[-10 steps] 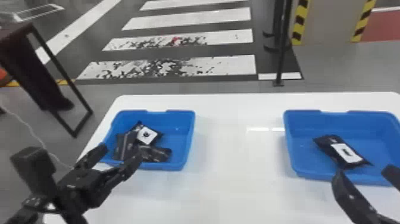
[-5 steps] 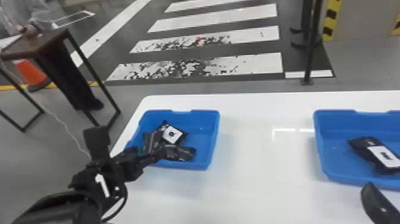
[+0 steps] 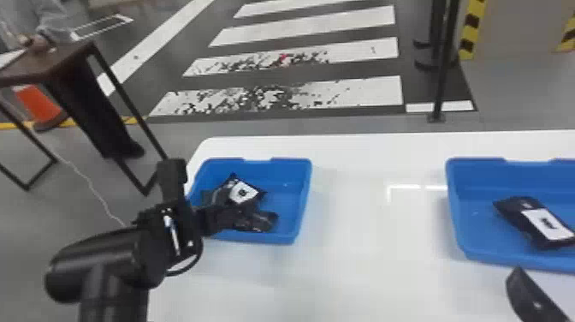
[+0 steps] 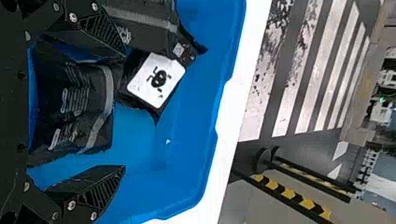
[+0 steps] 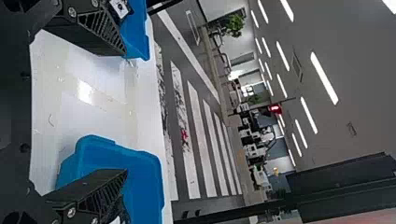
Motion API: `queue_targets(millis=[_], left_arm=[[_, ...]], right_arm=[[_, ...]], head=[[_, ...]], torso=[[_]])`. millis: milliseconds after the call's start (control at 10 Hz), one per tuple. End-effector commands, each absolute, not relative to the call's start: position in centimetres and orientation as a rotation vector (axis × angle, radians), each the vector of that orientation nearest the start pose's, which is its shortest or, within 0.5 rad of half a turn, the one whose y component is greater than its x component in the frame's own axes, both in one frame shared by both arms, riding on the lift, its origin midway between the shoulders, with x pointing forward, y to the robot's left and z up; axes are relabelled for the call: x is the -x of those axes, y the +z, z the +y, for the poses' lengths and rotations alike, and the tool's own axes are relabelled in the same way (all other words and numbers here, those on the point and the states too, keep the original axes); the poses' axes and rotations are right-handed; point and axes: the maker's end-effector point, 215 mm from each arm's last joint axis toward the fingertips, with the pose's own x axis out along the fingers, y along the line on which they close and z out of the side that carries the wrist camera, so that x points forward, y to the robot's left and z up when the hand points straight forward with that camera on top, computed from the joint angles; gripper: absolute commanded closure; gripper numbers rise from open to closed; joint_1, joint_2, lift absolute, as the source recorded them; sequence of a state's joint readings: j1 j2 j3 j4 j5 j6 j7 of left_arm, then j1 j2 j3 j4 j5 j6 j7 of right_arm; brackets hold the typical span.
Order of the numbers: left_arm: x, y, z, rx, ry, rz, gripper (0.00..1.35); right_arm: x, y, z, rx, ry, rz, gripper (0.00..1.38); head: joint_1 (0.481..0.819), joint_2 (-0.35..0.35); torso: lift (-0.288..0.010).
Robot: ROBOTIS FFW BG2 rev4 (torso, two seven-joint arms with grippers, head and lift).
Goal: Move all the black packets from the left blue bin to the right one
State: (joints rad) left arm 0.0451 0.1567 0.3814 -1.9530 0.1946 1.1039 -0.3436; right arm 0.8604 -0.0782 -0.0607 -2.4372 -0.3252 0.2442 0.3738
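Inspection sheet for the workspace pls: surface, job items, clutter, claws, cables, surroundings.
Surface: white table, glare patches.
Left blue bin: several black packets bunched together, one with its white label facing up.
Right blue bin: black packet inside, white label up.
Clutter: nothing seen.
Left claw: open, at the left bin's packets.
Right claw: open, at the right bin's near side.
Cables: black loop at left wrist; thin pale cord beyond the table's left side.
Surroundings: striped floor crossing, black post, brown side table.

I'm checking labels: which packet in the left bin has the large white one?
The packet lying cornerwise: a black symbol marks its label; its neighbours show grey stripes.
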Motion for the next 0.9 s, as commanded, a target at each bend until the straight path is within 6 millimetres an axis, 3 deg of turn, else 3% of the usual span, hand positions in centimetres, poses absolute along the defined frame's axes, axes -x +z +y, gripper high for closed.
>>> queue_targets(millis=[0, 300, 500, 600, 700, 800], left_arm=[[-49.2, -43.0, 36.4, 0.238, -0.039, 0.716, 0.22], [-49.0, -43.5, 37.3, 0.228, -0.004, 0.739, 0.22], [-49.4, -44.9, 37.1, 0.265, -0.004, 0.788, 0.25], [-49.6, -45.6, 37.1, 0.261, -0.001, 0.811, 0.36], [-49.8, -46.4, 37.0, 0.27, -0.002, 0.832, 0.56], [-49.8, -46.8, 36.8, 0.278, -0.003, 0.845, 0.87]], right_arm=[[-33.2, -31.7, -15.3, -0.282, 0.424, 0.204, 0.13], [-33.0, -32.5, -15.1, -0.302, 0.428, 0.222, 0.13], [-32.9, -32.8, -15.0, -0.312, 0.43, 0.23, 0.13], [-32.9, -33.0, -14.9, -0.322, 0.434, 0.235, 0.13], [-32.9, -33.1, -14.9, -0.326, 0.436, 0.236, 0.13], [-32.9, -33.2, -14.8, -0.327, 0.437, 0.238, 0.13]], head=[[0.695, 0.289], [0.695, 0.289], [0.695, 0.297], [0.695, 0.298], [0.695, 0.297], [0.695, 0.296]], torso=[[-0.14], [-0.14], [-0.14], [-0.14], [-0.14], [-0.14]])
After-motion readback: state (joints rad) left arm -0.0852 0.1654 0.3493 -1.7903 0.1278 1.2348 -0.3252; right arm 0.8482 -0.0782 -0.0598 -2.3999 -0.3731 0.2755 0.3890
